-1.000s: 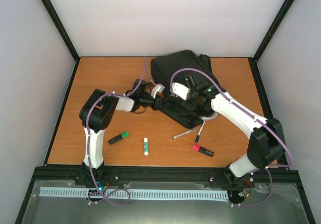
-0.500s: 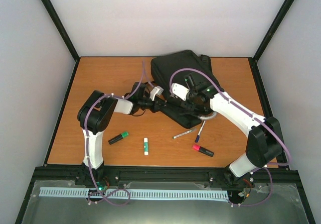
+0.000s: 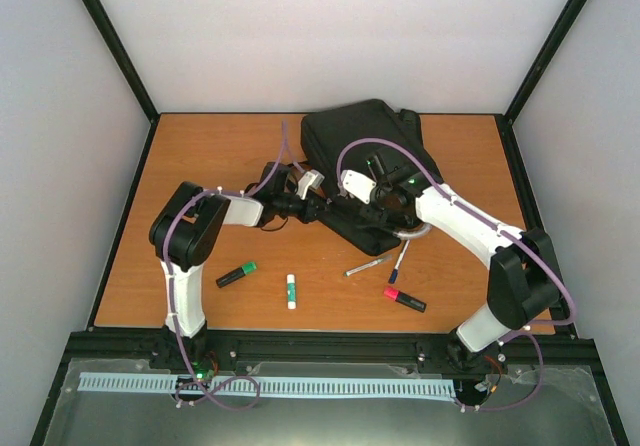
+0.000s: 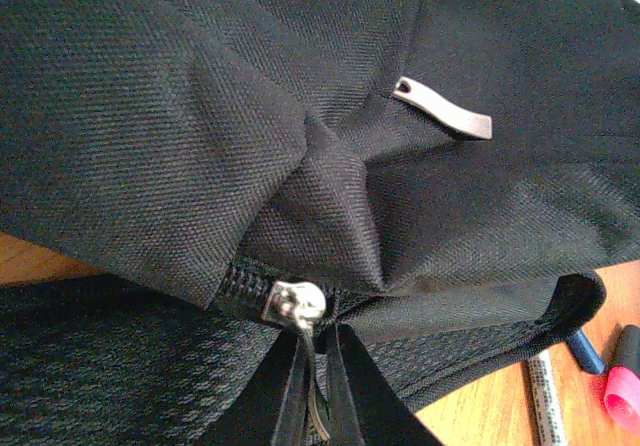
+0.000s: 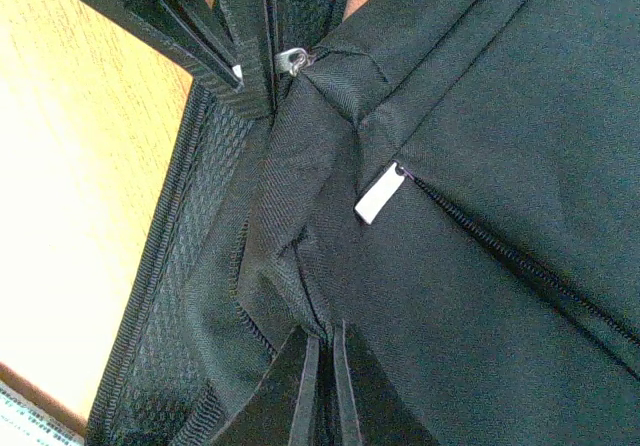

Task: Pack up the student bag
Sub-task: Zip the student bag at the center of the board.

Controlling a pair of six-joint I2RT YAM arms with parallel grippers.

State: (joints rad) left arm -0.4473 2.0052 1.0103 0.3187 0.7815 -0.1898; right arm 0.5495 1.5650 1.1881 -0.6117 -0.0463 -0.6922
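Observation:
The student bag (image 3: 365,141), a big black backpack, lies at the back centre of the table. Both grippers meet at its near-left edge. My left gripper (image 4: 320,338) is shut on the thin pull hanging from the silver zip slider (image 4: 293,303); from above, this gripper (image 3: 322,209) sits at the bag's edge. My right gripper (image 5: 325,334) is shut on a fold of the bag's black fabric just below a seam. The same slider (image 5: 291,59) shows at the top of the right wrist view, next to the left gripper's fingers. A flat grey zip tab (image 5: 380,193) lies on the bag's front panel.
On the wooden table in front of the bag lie a green highlighter (image 3: 236,274), a white glue stick (image 3: 291,290), a silver pen (image 3: 368,264), a blue pen (image 3: 400,260) and a pink highlighter (image 3: 404,299). Black frame rails border the table.
My left gripper has closed onto the zip pull, and the left arm's elbow has drifted a little to the left. The right arm has shifted slightly left, still holding the fabric.

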